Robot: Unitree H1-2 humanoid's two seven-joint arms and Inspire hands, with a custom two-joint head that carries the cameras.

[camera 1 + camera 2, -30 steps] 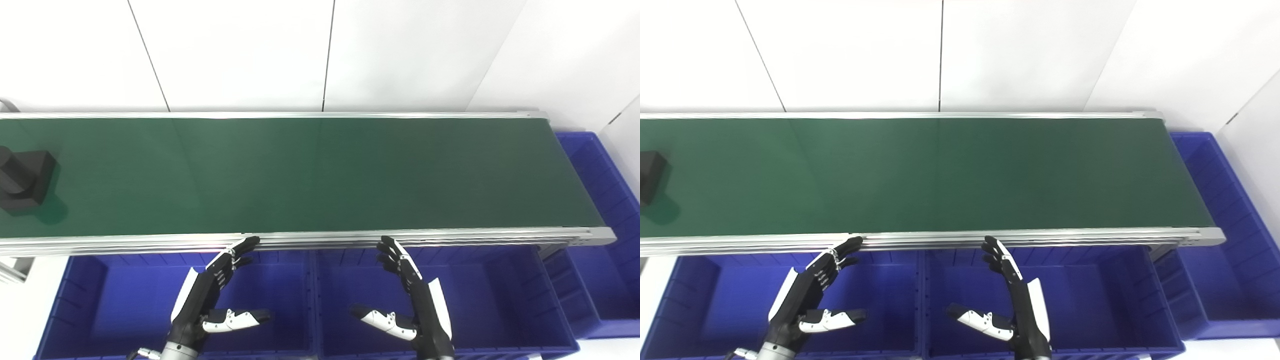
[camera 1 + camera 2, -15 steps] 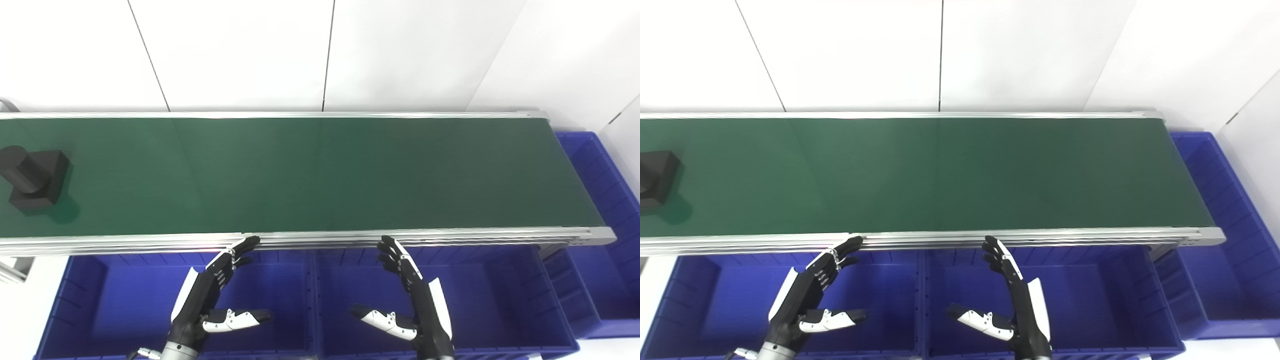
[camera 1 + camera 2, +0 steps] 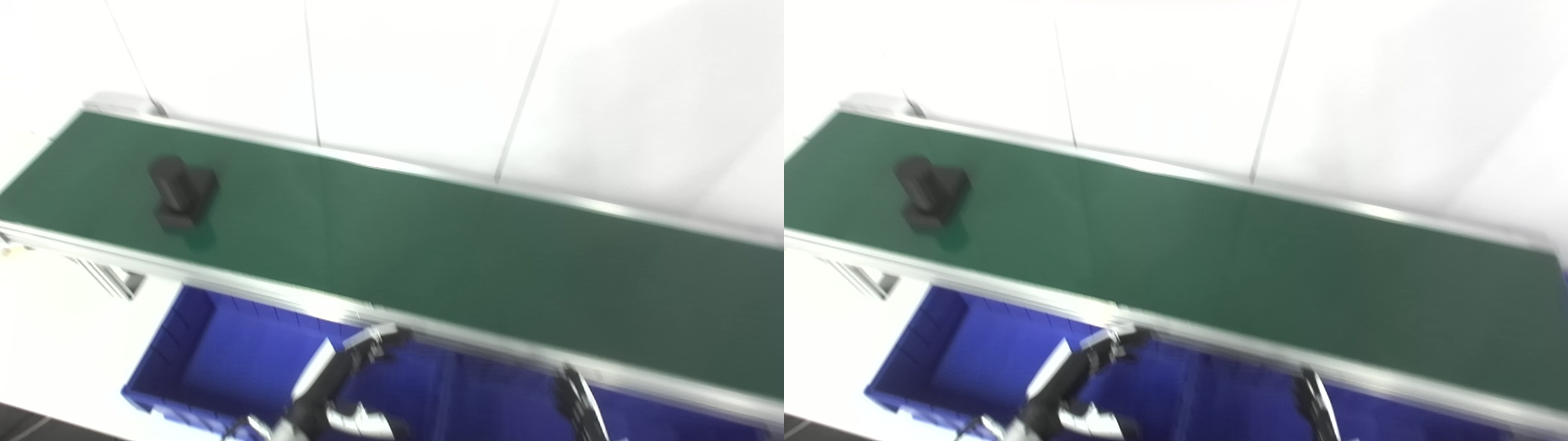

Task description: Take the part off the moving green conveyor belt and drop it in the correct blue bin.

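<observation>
Frames are motion-blurred, so fine texture can't be read. Conveyor belt [image 3: 465, 263]: matt dark green, smooth, looks rubbery. Belt side rail [image 3: 257, 285]: bare silvery metal, satin sheen. Part [image 3: 180, 191]: matt black, looks like plastic or foam. Blue bin [image 3: 202, 343]: moulded plastic, ribbed walls, slight gloss. Left hand [image 3: 343, 380]: black and white hard plastic shells. Back wall [image 3: 416, 79]: smooth white panels.

Left hand [image 3: 343, 383]: fingers extended, thumb apart, empty. Right hand [image 3: 579, 407]: mostly out of frame, blurred; state indeterminate.
</observation>
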